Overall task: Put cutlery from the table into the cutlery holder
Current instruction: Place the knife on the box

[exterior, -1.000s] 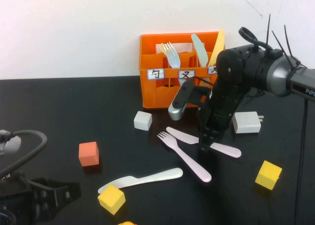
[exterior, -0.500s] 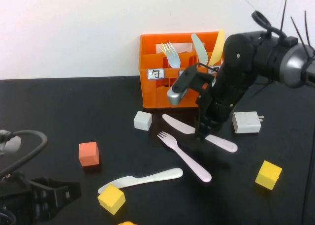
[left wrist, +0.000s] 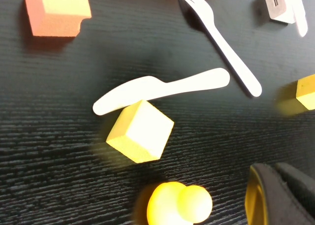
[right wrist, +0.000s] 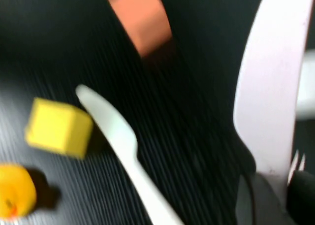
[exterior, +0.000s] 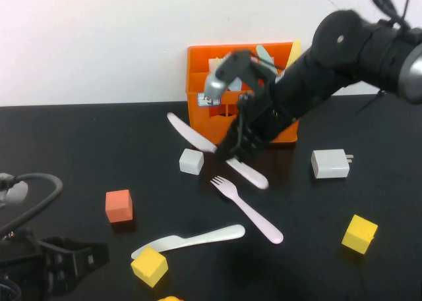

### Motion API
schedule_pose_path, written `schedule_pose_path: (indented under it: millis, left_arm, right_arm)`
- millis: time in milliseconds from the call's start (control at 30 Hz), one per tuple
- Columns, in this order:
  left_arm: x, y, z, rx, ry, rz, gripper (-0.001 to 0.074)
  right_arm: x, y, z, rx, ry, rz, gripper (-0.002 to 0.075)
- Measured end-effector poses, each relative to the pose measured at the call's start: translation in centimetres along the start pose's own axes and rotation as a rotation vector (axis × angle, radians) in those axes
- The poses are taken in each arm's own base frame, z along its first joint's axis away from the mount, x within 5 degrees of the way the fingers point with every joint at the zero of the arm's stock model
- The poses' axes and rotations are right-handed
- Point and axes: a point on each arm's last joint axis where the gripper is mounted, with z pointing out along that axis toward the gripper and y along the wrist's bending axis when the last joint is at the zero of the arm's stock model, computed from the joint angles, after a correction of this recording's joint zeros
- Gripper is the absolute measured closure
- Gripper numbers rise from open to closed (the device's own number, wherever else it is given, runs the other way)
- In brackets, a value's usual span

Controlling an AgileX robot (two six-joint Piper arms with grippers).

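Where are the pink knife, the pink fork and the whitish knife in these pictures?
pink knife [exterior: 191,134]: high view, on its blade, lifted by the right gripper [exterior: 227,151] shut on it.
pink fork [exterior: 249,212]: high view, mid-handle, lying on the table.
whitish knife [left wrist: 162,88]: left wrist view, mid-length, flat on the table.

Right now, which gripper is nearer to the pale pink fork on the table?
Right. The right gripper hangs just above and behind the pink fork, shut on the pink knife. The left gripper, shut, sits at the table's near left corner, far from it.
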Motion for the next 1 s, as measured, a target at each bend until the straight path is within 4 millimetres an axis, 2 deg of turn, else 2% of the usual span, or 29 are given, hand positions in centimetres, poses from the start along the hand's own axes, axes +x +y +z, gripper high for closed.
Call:
schedule_pose_path:
  millis: [167,333,833,1000]
  left_arm:
    - [0.0,0.0,0.0,0.001,0.0,0.002,0.0736]
    - [0.0,0.0,0.0,0.002,-0.001,0.0,0.0736]
    - [0.0,0.0,0.0,0.002,-0.001,0.002,0.0736]
    - [0.0,0.0,0.0,0.002,-0.001,0.004,0.0736]
  right_arm:
    - [-1.9,0.7,-2.1,0.031,-0.151,-0.054,0.0613]
    - [-3.4,0.7,-4.3,0.145,-0.271,-0.098,0.0613]
    - [-6.1,-2.9,-8.0,0.673,-0.644,-0.052,0.0615]
    - [-6.2,-3.5,-8.8,0.727,-0.721,0.022,0.0615]
